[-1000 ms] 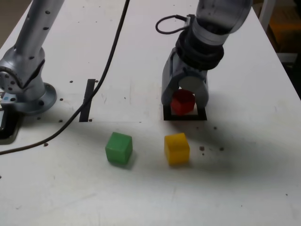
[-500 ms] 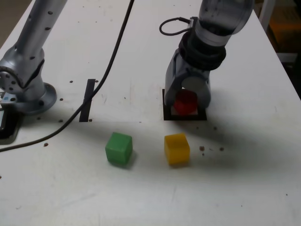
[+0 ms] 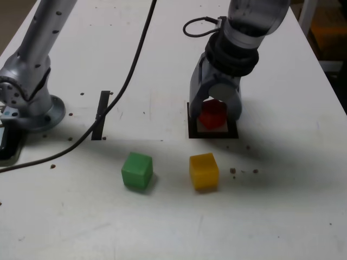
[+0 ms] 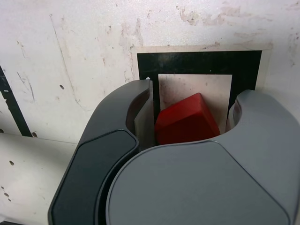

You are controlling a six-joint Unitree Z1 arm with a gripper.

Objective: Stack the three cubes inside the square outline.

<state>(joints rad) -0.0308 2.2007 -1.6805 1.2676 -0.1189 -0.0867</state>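
Jaws of the grey, rounded plastic gripper (image 3: 216,111) stand parted on either side of a small matte red cube (image 3: 211,114), with gaps showing on both sides in the wrist view, so nothing is clamped. That red cube (image 4: 186,119) sits turned at an angle inside the square outline (image 3: 212,131), a flat black border around a scuffed white centre, right of centre in the exterior view. Smooth, curved fingers (image 4: 123,117) reach down over the black border (image 4: 199,62).

Below the outline, near the middle of the exterior frame, a matte yellow cube (image 3: 204,171) rests on the tabletop. Left of it and clearly apart lies a matte green cube (image 3: 136,170) of similar size.

A white table (image 3: 162,222), scratched and speckled with dark specks, carries everything. A thin straight strip of black tape (image 3: 101,115) lies at centre left. A black cable (image 3: 122,86) curves from the top edge down to the left edge. A perforated silver metal arm base (image 3: 30,81) fills the upper left corner.
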